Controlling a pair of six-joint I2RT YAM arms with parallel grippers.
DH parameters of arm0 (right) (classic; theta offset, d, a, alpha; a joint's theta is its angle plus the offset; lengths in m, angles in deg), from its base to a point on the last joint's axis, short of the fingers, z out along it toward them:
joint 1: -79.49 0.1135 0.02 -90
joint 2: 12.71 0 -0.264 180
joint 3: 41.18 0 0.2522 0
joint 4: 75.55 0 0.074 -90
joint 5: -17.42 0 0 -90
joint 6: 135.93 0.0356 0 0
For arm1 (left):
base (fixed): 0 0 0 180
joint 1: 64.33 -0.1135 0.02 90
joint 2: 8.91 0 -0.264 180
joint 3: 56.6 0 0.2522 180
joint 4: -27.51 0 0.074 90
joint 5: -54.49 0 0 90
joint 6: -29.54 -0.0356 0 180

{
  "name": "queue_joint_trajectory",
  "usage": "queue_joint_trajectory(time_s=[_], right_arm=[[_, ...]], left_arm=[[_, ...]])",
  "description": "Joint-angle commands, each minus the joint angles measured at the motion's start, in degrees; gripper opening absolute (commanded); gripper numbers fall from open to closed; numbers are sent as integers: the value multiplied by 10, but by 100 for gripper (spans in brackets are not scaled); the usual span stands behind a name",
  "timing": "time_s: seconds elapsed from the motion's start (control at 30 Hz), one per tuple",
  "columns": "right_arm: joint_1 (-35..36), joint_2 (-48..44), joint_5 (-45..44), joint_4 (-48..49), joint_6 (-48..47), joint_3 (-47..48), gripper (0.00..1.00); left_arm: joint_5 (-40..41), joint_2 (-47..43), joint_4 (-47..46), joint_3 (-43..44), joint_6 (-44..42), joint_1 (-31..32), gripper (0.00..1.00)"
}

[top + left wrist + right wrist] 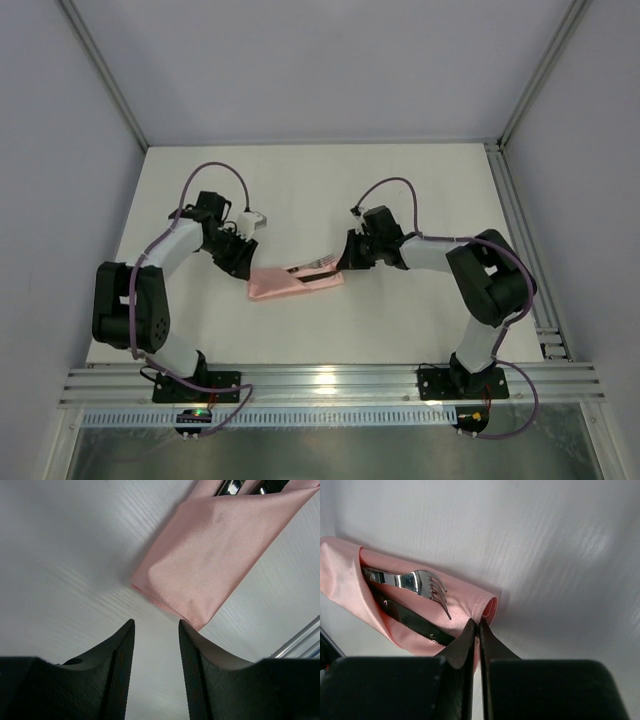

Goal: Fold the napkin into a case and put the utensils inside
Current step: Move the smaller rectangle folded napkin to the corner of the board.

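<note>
Right end effector (pixel 478 628) sits closed at case (pixel 342 580) edge.

The top camera sat high up behind the two arms (pixel 150 290) and looked down at the whole white desk (pixel 400 190). From that far away, the pink case (pixel 285 285) looked small. The left wrist camera sat just behind the left tool (pixel 156 621) and looked down from very close at one end of the case. The right wrist camera sat behind the right tool (pixel 477 622), very close to the other end, where the fork (pixel 420 582) showed. All three views shared the case.
</note>
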Motion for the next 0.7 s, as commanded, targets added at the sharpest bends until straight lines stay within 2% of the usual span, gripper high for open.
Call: queue_joint_trajectory(time_s=[0.0, 0.33, 0.6, 0.67], right_arm=[[-25, 20, -29, -5, 11, 13, 4], [-145, 29, -38, -53, 3, 63, 4], [-291, 42, -14, -106, -25, 129, 4], [-325, 54, -14, -126, -38, 151, 4]], left_arm=[[-6, -28, 9, 6, -14, -15, 42], [0, -54, 30, 23, -36, -66, 42], [1, -63, 36, 32, -45, -78, 42], [2, -66, 38, 35, -48, -97, 42]])
